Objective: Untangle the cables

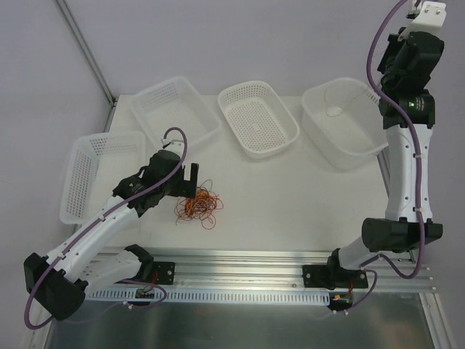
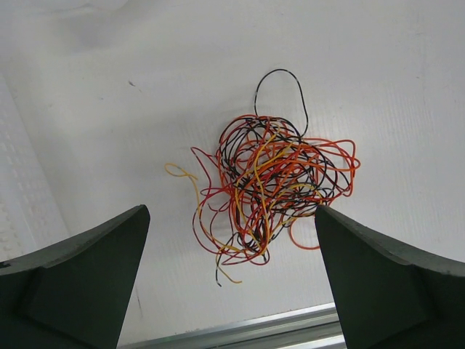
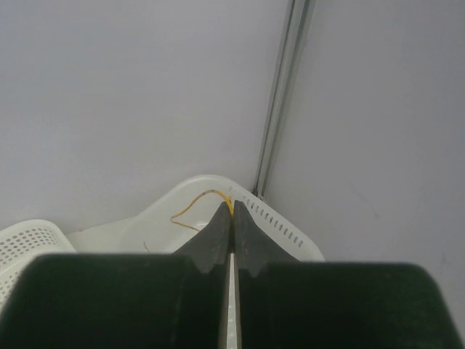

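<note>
I hold the left claw [image 2: 231, 212] wide over the cables [image 2: 269, 182] for picking. The right claw [image 3: 232, 207] is closed, pointing at the basket [image 3: 283, 225], maybe pinching a wire [image 3: 192, 203].

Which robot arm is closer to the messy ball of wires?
Left. The left gripper hangs close above the cables, fingers open. The right gripper is far off, raised above the far right basket.

All-white storage ware on a white table [image 1: 305, 203].
Perforated basket [image 1: 94, 174] at the left edge, rectangular bin [image 1: 178, 116] next, oval basket [image 1: 258, 120] mid-back, smooth-walled tub [image 1: 341, 149] far right; aluminium rail [image 1: 247, 256] along the near edge.
</note>
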`<action>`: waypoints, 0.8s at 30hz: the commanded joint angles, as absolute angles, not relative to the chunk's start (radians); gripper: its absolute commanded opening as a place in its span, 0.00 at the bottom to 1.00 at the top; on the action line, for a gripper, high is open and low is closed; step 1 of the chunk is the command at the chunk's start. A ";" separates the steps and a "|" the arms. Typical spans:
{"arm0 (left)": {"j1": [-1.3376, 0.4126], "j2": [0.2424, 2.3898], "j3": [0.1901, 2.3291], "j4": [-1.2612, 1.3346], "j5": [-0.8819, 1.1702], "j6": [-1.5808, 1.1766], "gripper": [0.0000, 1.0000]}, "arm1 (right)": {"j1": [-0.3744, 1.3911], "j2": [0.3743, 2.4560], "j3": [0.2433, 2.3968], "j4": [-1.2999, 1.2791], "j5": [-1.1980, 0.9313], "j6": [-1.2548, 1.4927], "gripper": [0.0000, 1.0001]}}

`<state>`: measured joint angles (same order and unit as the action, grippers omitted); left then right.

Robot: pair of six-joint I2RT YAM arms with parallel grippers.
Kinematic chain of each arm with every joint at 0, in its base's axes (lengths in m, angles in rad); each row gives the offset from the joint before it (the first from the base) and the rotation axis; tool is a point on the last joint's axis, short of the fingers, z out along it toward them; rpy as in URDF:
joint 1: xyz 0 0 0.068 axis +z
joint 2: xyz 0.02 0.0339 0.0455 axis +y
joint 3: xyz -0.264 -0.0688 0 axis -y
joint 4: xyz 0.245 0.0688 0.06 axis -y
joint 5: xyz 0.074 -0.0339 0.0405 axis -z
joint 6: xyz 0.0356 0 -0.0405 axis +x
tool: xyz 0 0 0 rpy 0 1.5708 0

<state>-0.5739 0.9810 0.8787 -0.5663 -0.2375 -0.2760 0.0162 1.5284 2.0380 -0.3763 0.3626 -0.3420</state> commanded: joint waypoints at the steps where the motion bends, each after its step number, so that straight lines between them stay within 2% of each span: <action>1: -0.565 0.982 0.874 -0.563 -0.258 -0.250 0.99 | -0.026 1.554 2.027 -0.281 0.295 -0.316 0.01; 5: -0.566 0.991 0.873 -0.563 -0.245 -0.250 0.99 | -0.058 1.624 1.893 -0.272 0.313 -0.285 0.04; 8: -0.565 0.997 0.871 -0.563 -0.242 -0.250 0.99 | -0.067 1.666 1.853 -0.294 0.325 -0.259 0.38; 9: -0.566 0.999 0.870 -0.563 -0.247 -0.249 0.99 | -0.072 1.693 1.853 -0.328 0.334 -0.252 0.61; 12: -0.566 1.003 0.868 -0.563 -0.244 -0.249 0.99 | -0.072 1.712 1.859 -0.397 0.350 -0.216 0.90; 15: -0.565 1.014 0.870 -0.563 -0.219 -0.250 0.99 | -0.071 1.695 1.855 -0.454 0.302 -0.170 0.98; 21: -0.566 1.046 0.873 -0.563 -0.170 -0.249 0.99 | -0.006 1.573 1.752 -0.546 0.143 -0.123 1.00; 24: -0.565 1.066 0.874 -0.563 -0.150 -0.250 0.99 | 0.055 1.477 1.622 -0.557 0.051 -0.098 1.00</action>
<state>-0.5739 1.0496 0.8715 -0.5659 -0.1905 -0.2703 -0.0051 1.5986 1.6882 -0.5140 0.1833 -0.1505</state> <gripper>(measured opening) 0.990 0.993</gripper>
